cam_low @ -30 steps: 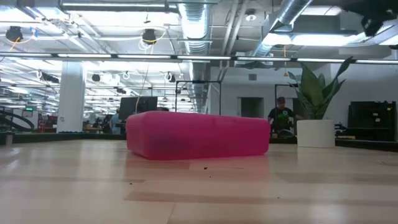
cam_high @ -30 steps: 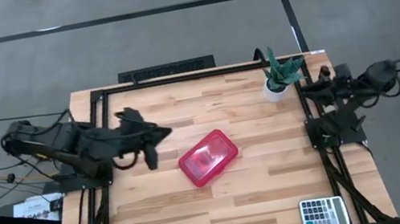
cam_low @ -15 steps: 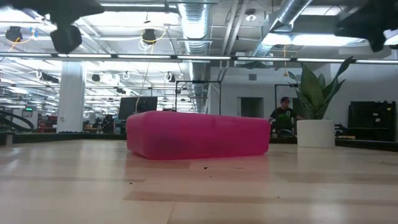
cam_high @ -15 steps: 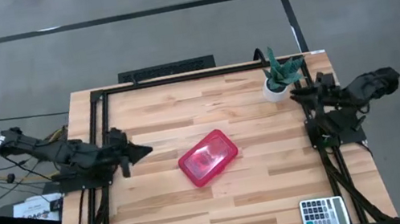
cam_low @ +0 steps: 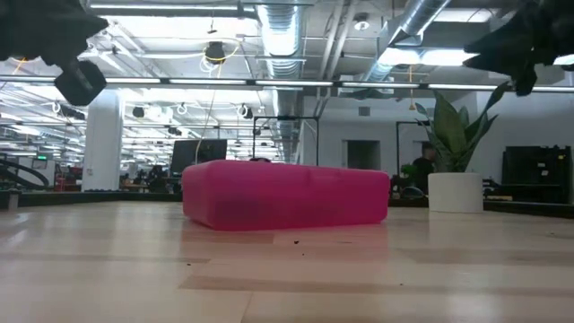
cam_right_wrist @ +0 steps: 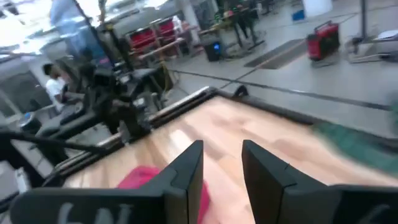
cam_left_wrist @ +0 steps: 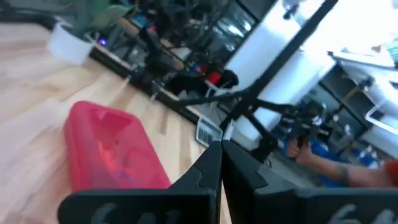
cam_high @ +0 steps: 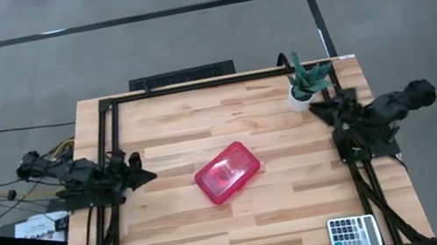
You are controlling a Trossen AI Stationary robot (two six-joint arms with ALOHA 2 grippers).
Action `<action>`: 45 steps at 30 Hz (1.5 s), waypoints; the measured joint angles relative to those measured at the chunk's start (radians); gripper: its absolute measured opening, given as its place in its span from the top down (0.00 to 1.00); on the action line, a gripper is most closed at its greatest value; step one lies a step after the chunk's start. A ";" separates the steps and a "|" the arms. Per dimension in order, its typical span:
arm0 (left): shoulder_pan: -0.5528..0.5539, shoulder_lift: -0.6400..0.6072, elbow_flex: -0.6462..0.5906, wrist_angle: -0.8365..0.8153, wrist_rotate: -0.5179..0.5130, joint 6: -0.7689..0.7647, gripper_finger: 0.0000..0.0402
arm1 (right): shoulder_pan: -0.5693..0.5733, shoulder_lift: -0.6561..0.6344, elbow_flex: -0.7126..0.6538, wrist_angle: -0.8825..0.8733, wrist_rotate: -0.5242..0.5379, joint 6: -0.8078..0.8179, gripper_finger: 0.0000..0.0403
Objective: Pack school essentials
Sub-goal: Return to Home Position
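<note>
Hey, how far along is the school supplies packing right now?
Looks nearly finished. The red box lies closed mid-table; a plant, a calculator and a black object share the table. Nothing is in hand: the left gripper, shut, and the right gripper, open, hang empty over the table's side edges. Only parking the arms seems left.

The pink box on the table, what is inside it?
The pink box is closed. Through its top reddish shapes show; what lies inside is too unclear to name.

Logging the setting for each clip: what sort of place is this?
Probably an open-plan robotics lab or workshop: exposed ceiling ducts, a line-marked grey floor, and a person beyond the wooden table.
</note>
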 joint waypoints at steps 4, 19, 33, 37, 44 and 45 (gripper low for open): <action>-0.001 0.018 -0.009 0.014 0.043 0.023 1.00 | 0.002 0.002 -0.143 0.176 -0.071 -0.028 0.70; -0.001 0.020 -0.133 0.145 0.241 0.092 1.00 | -0.008 0.051 -0.405 0.458 -0.183 0.104 0.70; -0.001 0.005 -0.133 0.157 0.339 0.352 1.00 | -0.007 0.059 -0.403 0.439 -0.184 0.122 0.70; -0.001 0.005 -0.134 0.144 0.271 0.332 1.00 | -0.007 0.059 -0.403 0.437 -0.184 0.122 0.70; -0.001 0.005 -0.135 0.144 0.228 0.319 1.00 | -0.007 0.059 -0.404 0.436 -0.184 0.123 0.70; -0.001 0.005 -0.135 0.144 0.228 0.318 1.00 | -0.007 0.059 -0.404 0.436 -0.184 0.122 0.70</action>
